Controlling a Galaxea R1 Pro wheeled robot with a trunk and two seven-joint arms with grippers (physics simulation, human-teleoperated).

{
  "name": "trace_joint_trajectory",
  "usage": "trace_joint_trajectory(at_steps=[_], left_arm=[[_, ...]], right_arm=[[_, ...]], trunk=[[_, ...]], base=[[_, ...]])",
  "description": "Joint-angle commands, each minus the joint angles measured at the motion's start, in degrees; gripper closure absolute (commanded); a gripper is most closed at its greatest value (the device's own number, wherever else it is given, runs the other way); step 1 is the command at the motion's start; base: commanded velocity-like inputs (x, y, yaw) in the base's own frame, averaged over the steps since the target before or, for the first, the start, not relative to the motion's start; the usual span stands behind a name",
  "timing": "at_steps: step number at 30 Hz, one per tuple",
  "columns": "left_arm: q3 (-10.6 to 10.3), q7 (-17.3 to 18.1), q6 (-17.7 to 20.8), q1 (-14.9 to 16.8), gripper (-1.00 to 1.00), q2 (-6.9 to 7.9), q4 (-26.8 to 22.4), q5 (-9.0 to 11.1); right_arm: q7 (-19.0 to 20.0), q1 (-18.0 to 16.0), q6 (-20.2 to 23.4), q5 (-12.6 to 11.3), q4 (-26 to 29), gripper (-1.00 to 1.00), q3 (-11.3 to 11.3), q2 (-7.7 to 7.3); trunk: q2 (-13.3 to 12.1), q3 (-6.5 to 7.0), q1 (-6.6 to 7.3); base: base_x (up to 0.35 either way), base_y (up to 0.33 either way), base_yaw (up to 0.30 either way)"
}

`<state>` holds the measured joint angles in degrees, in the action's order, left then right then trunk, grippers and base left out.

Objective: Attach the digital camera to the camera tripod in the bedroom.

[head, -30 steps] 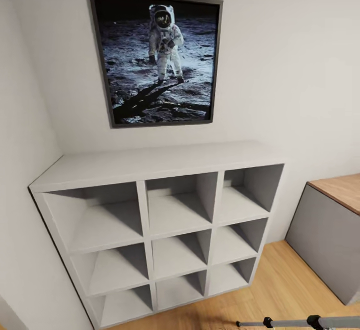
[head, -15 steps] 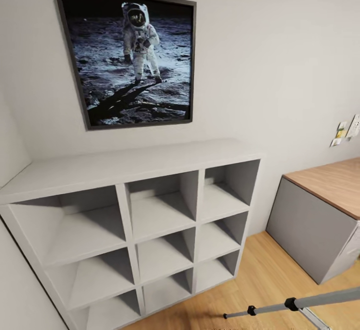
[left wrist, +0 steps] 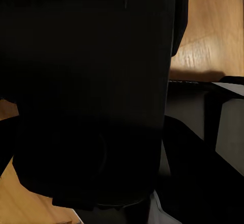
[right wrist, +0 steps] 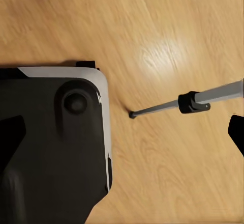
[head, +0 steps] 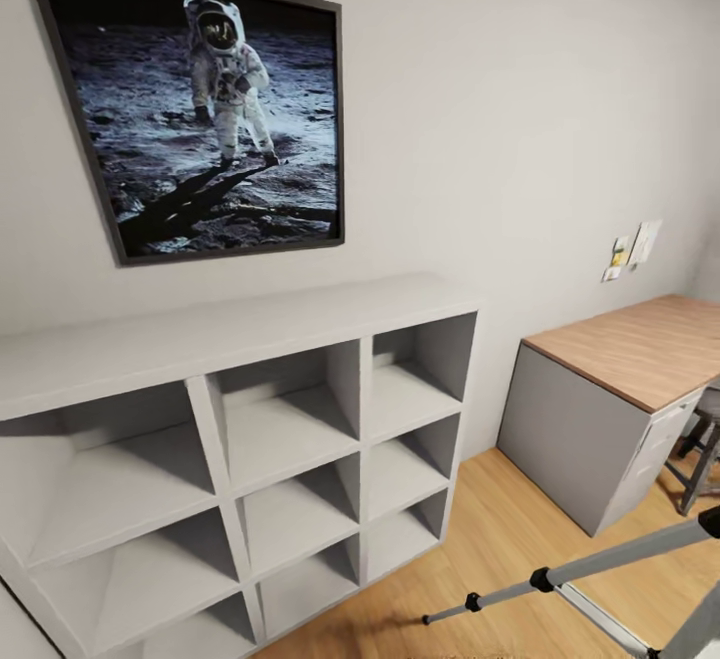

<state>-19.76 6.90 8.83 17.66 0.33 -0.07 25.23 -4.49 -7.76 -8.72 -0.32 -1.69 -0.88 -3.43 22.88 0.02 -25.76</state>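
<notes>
A camera tripod (head: 600, 564) stretches its legs over the wood floor (head: 500, 539) right of the grey cube shelf (head: 250, 419), near the wood-topped counter (head: 640, 344). The left hand's grip cannot be told, the right hand is open and empty; in the right wrist view, a tripod leg (right wrist: 178, 104) ends just beside the robot's black base (right wrist: 51, 142).

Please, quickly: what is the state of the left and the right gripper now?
Left gripper: cannot be told; its wrist view is dark and blocked.
Right gripper: open and empty; its jaws are wide apart.

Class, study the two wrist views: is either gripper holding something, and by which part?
The right gripper holds nothing: its fingers are apart. For the left, it cannot be told. The camera tripod stands free on the floor.
</notes>
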Motion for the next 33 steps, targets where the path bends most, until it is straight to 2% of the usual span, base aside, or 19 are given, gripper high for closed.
trace_joint_trajectory(at_steps=[1, 24, 33], left_arm=[[-0.46, 0.22, 0.23, 0.01, 1.0, 0.02, -0.01, 0.52], [-0.46, 0.22, 0.23, 0.01, 1.0, 0.03, -0.01, 0.52], [-0.46, 0.21, 0.23, 0.01, 1.0, 0.02, -0.01, 0.52]], right_arm=[[-0.08, -0.06, -0.33, -0.03, -0.18, -1.0, -0.08, 0.01], [-0.08, -0.06, -0.33, -0.03, -0.17, -1.0, -0.08, 0.01], [-0.08, -0.06, -0.33, -0.03, -0.18, -1.0, -0.08, 0.01]], trunk=[[0.04, -0.02, -0.02], [0.04, -0.02, -0.02], [0.04, -0.02, -0.02]], base=[[0.0, 0.0, -0.243], [0.0, 0.0, -0.243], [0.036, 0.115, -0.243]])
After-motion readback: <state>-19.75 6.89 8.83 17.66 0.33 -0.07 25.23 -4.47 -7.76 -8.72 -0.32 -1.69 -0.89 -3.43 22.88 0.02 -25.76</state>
